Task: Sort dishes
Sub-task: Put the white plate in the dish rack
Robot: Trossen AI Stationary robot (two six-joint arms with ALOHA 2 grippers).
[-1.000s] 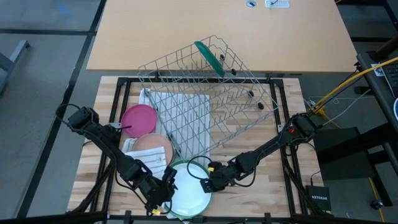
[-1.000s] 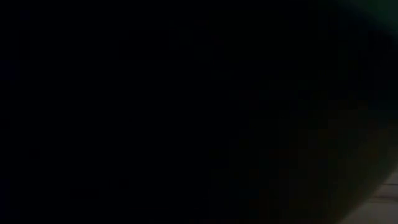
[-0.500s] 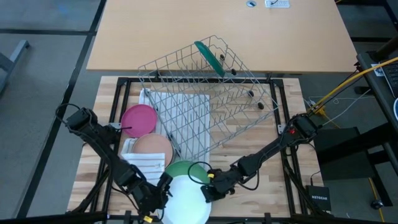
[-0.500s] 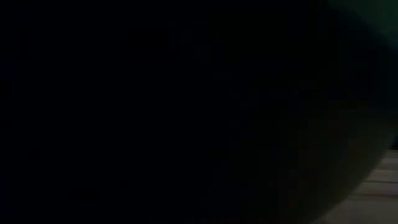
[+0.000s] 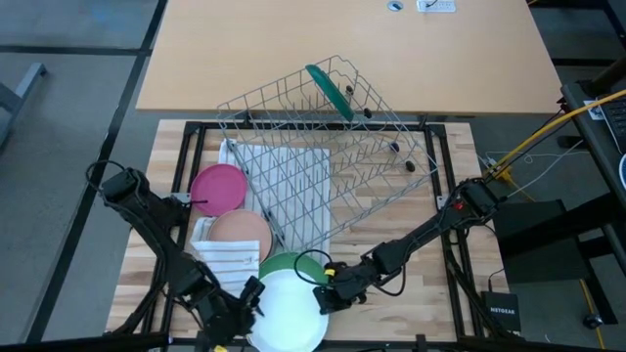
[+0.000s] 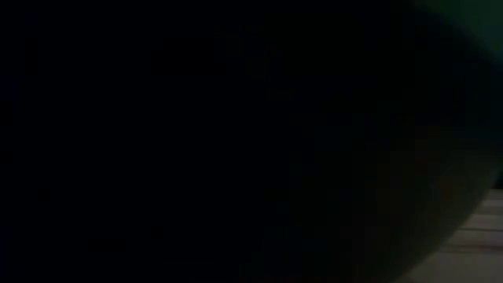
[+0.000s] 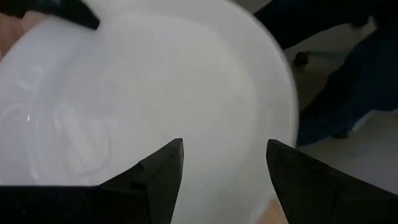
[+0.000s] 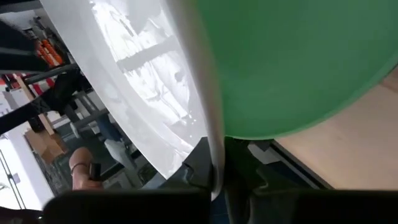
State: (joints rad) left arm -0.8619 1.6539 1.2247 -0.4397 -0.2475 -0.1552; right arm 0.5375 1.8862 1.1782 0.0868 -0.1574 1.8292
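Lifting the white-inside plate [image 5: 289, 311]
Our right gripper [image 5: 323, 293] clamps its rim, now tilted higher; left gripper [image 5: 243, 303] spread beside it.

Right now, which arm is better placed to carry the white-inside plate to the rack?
Right. The right gripper clamps the white-inside plate's rim; the left gripper only flanks it, fingers open.

Glossy white plate [image 5: 289, 315], wire rack [image 5: 323, 156]

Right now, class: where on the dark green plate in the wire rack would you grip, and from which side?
Probably its upper rim, from above: the dark green plate stands on edge in the wire rack, with wires fencing its lower part.
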